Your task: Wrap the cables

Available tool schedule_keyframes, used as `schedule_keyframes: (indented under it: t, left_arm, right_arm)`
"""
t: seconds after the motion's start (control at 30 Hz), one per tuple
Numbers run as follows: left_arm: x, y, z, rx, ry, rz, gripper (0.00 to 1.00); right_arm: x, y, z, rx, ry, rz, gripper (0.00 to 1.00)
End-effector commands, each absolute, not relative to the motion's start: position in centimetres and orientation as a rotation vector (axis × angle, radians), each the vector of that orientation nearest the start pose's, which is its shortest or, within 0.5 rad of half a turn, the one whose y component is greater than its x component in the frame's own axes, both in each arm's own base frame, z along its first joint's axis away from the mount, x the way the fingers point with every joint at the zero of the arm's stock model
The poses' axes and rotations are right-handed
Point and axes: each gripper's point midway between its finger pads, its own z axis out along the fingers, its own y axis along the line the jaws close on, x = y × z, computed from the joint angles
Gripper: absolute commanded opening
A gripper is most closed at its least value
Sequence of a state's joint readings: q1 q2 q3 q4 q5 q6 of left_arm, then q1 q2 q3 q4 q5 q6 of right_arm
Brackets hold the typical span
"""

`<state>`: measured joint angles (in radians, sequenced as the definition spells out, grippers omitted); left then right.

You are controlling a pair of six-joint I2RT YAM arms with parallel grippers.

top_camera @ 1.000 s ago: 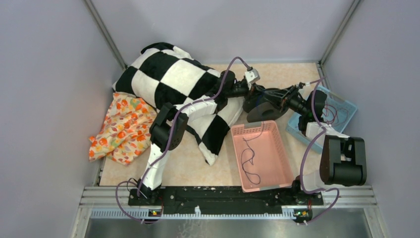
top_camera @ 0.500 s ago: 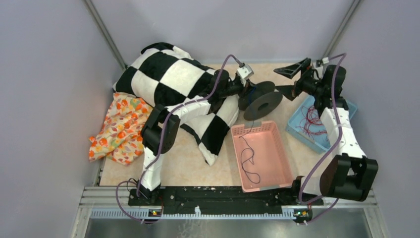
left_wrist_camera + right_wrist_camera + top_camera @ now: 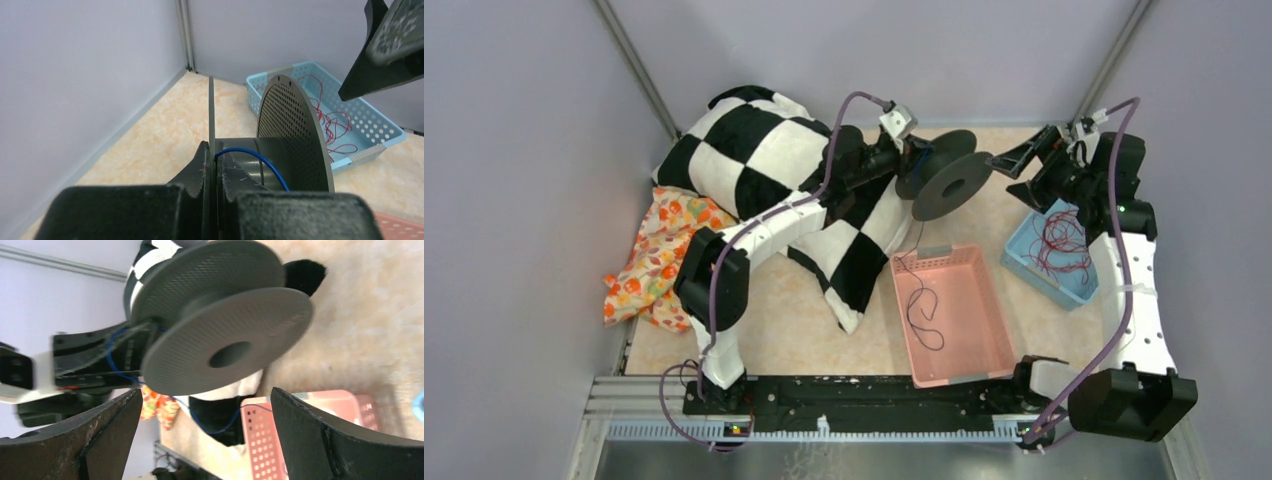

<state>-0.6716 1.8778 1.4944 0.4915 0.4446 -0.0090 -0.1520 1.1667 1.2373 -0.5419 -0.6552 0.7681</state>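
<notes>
L fingers point(image 3: 200, 167) clamping shut on spool point(image 3: 295, 135) flange, blue cable point(image 3: 250, 152) emerging between them. Slack lying near in pink basket point(image 3: 984, 350), rising far to hub. R gripper point(image 3: 1017, 176) gaping wide, empty, facing spool axis from right.

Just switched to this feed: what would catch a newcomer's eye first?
The grey spool, raised at far centre with its flange clamped in the left tool, thin blue cable trailing into the pink basket. Beside it, the right tool gapes open by the blue basket.
</notes>
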Motion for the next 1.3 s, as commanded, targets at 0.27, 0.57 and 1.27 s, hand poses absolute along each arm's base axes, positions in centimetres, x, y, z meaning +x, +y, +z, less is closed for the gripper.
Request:
schedule_keyframes:
  t: [0.27, 0.57, 1.27]
  left_arm:
    - [41.1, -35.7, 44.0, 0.593, 1.25, -0.646, 0.0]
    - [41.5, -31.7, 41.8, 0.524, 1.61, -0.461, 0.0]
    - [39.6, -26.9, 40.1, 0.415, 1.878, -0.298, 0.0]
  right_arm:
    - [29.1, 9.0, 32.4, 0.137, 2.059, 0.79, 0.92]
    - [24.7, 19.6, 29.5, -0.3, 2.028, 0.981, 0.99]
    - [24.5, 29.1, 23.4, -0.376, 2.064, 1.107, 0.98]
